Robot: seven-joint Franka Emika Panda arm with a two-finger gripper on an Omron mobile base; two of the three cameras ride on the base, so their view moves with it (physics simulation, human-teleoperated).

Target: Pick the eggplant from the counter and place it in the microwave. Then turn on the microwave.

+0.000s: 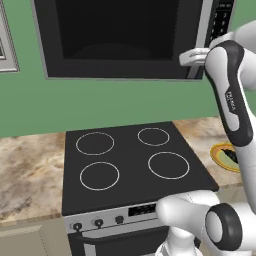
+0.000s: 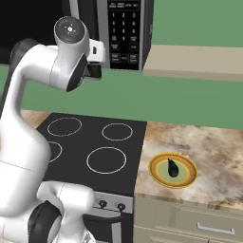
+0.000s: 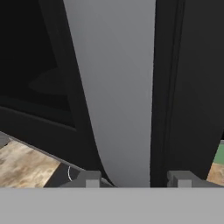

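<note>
Gripper [image 3: 135,178] up at the microwave [image 2: 124,33], fingers straddling its grey door handle [image 3: 118,87], seemingly clasping it. Eggplant [image 2: 172,168] far below to the right, lying on the plate [image 2: 156,172] on the counter [image 2: 209,147], long axis near-to-far.

Silver-grey door handle bar [image 3: 118,87] of black microwave [image 1: 125,40] right ahead, blocks way fwd, black stove top [image 1: 130,165] below bare, open room over it.
</note>
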